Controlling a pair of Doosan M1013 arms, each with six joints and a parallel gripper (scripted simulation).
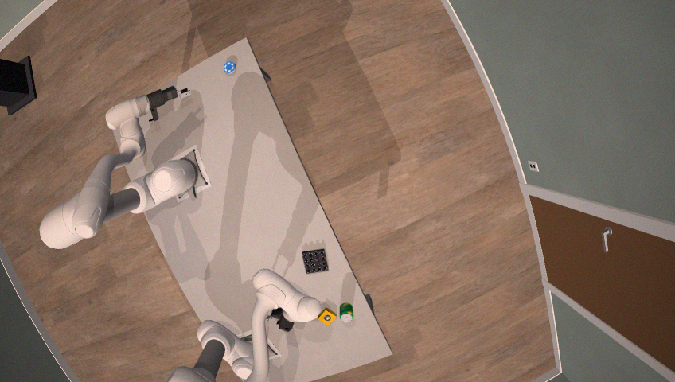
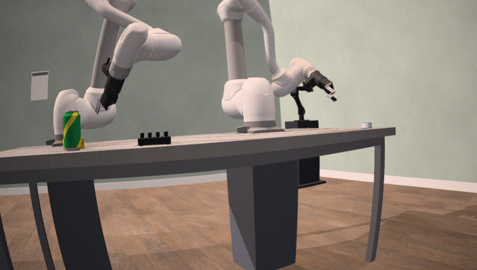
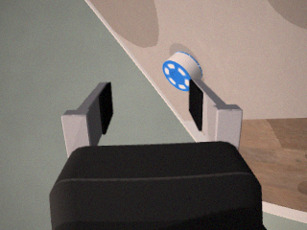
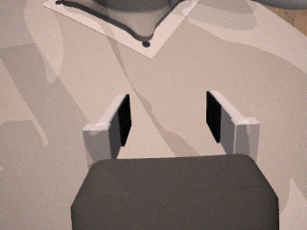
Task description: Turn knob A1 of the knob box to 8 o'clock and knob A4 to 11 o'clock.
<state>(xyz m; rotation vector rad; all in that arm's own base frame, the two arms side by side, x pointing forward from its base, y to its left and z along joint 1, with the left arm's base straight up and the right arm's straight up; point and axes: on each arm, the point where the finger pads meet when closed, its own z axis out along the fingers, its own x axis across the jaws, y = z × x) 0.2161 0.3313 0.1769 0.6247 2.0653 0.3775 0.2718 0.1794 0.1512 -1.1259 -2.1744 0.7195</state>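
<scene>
The black knob box (image 1: 314, 261) (image 2: 154, 140) lies flat near the table's long edge, with rows of upright black knobs. Its hour marks and knob directions are too small to read, and I cannot make out its socket. It is not in either wrist view. My right gripper (image 4: 168, 108) is open and empty, above the table beside the right arm's base. In the top view its fingers are mostly hidden by its arm; in the exterior view one fingertip shows, well above the table and left of the box. My left gripper (image 1: 185, 91) (image 2: 331, 93) (image 3: 150, 96) is open and empty, far from the box.
A green can (image 1: 346, 311) (image 2: 71, 130) stands near the table edge, with a yellow block (image 1: 333, 317) (image 2: 82, 143) close beside it, both near the knob box. A blue and white disc (image 1: 229, 68) (image 2: 366, 125) (image 3: 177, 74) lies at the table's far end. The right forearm hangs near the yellow block.
</scene>
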